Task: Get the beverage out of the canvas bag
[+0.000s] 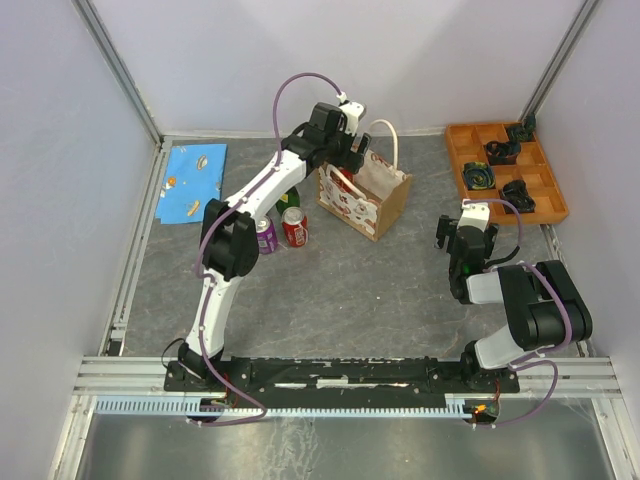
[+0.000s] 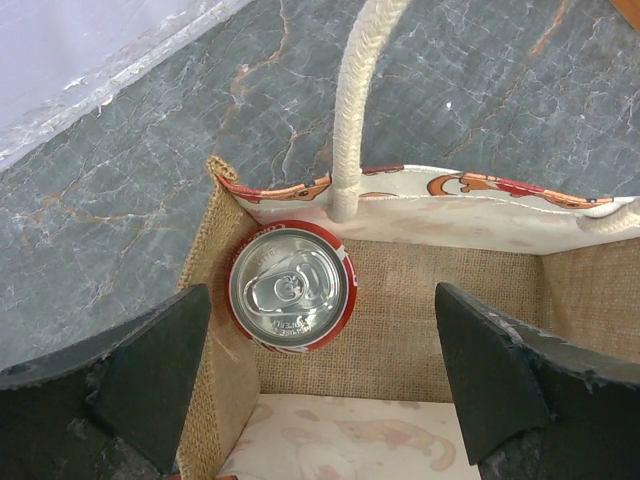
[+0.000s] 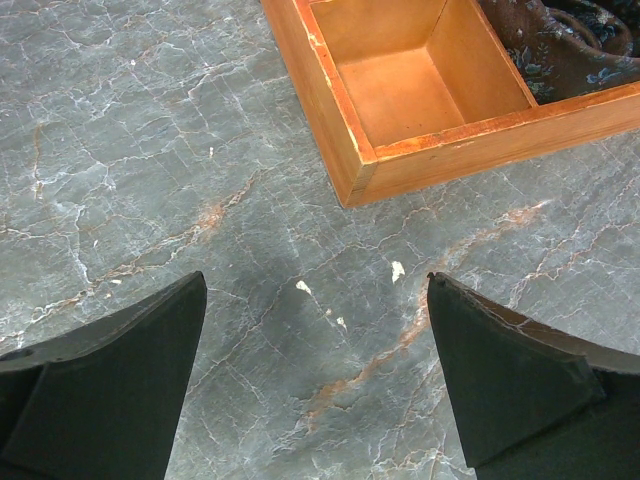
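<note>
The canvas bag (image 1: 365, 200) stands upright at the back middle of the table, one white handle (image 1: 393, 140) arching over it. My left gripper (image 1: 352, 150) hovers right above the bag's open mouth. In the left wrist view I look down into the burlap bag (image 2: 400, 320): a red beverage can (image 2: 290, 286) with a silver top stands upright in its far left corner. The left gripper (image 2: 322, 325) is open, its left finger outside the bag's left wall, its right finger over the inside, neither touching the can. My right gripper (image 1: 458, 240) is open and empty over bare table (image 3: 315, 290).
A purple can (image 1: 266, 236), a red can (image 1: 294, 227) and a green bottle (image 1: 291, 198) stand left of the bag under the left arm. A blue mat (image 1: 195, 183) lies far left. An orange compartment tray (image 1: 455, 160) sits at back right, its corner (image 3: 340, 150) ahead of the right gripper.
</note>
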Action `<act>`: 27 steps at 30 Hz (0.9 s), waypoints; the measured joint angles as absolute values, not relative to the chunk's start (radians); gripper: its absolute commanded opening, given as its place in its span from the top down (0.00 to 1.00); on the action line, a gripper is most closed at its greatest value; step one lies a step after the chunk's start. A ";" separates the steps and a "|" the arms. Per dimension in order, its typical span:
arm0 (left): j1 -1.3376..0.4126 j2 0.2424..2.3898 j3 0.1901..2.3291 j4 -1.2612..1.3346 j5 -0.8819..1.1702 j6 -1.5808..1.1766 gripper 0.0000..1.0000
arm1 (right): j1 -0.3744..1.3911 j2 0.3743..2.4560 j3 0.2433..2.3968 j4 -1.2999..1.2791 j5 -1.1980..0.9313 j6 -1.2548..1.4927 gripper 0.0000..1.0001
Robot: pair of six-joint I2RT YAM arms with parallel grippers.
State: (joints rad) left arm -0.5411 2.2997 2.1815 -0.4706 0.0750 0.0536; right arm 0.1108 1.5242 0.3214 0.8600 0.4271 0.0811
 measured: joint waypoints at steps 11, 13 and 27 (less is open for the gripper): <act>-0.541 2.333 2.194 -0.470 0.067 0.053 0.01 | 0.111 1.524 0.321 0.860 0.427 0.081 0.01; -0.541 2.350 2.194 -0.471 0.062 0.053 0.01 | 0.111 1.524 0.321 0.860 0.427 0.081 0.01; -0.541 2.379 2.194 -0.470 0.054 0.054 0.01 | 0.111 1.524 0.321 0.860 0.427 0.081 0.01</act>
State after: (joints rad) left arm -0.5411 2.3791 2.1944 -0.4698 0.0540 0.0536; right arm 0.1108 1.5242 0.3214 0.8600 0.4271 0.0811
